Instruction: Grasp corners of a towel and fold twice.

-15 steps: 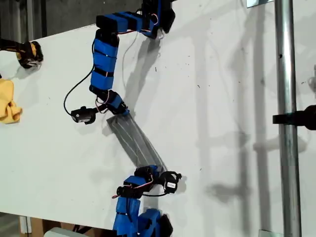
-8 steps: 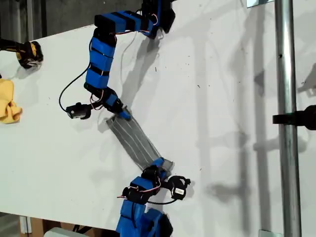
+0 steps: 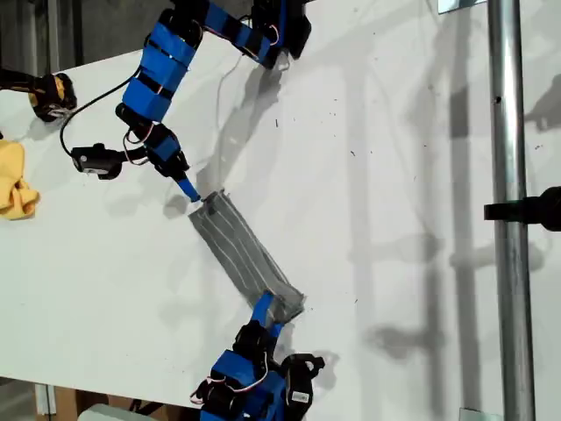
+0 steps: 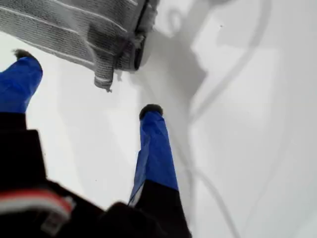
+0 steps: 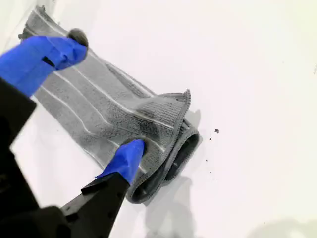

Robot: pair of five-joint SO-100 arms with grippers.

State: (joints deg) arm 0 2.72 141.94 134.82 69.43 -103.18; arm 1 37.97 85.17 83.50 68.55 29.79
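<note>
Lying: the towel point(image 3: 244, 256) rests folded into a long narrow strip on the white table point(image 3: 394, 219), between my two pincers.
First pincer: my first pincer point(image 4: 86, 84) hangs spread and empty, just off one end of the strip; in the first wrist view a loose corner point(image 4: 103, 83) of the towel point(image 4: 74, 29) droops toward the gap between the blue fingers point(image 4: 154, 144) without touching them. In the exterior view this pincer point(image 3: 188, 192) is the upper one, its tip just beside the strip's upper end.
Second pincer: my second pincer point(image 5: 101, 94) is parted over the other end of the towel point(image 5: 99, 109); one fingertip point(image 5: 130, 151) presses on the cloth near the folded end, the other sits above the fabric further along. It grips nothing. In the exterior view it point(image 3: 263, 309) is at the strip's lower end.
Long axis: in the exterior view the strip runs diagonally, from upper left down to lower right; the white stripes run along its length.
Ends: the lower end is a thick, rolled-looking fold with layers showing; the upper end is flatter.
Open room: broad bare table lies toward the exterior view's right, up to a metal pole point(image 3: 508, 219). The table's near edge is close below the second arm.
Other: a yellow cloth point(image 3: 16, 191) lies at the exterior view's left edge, well apart from the towel.
</note>
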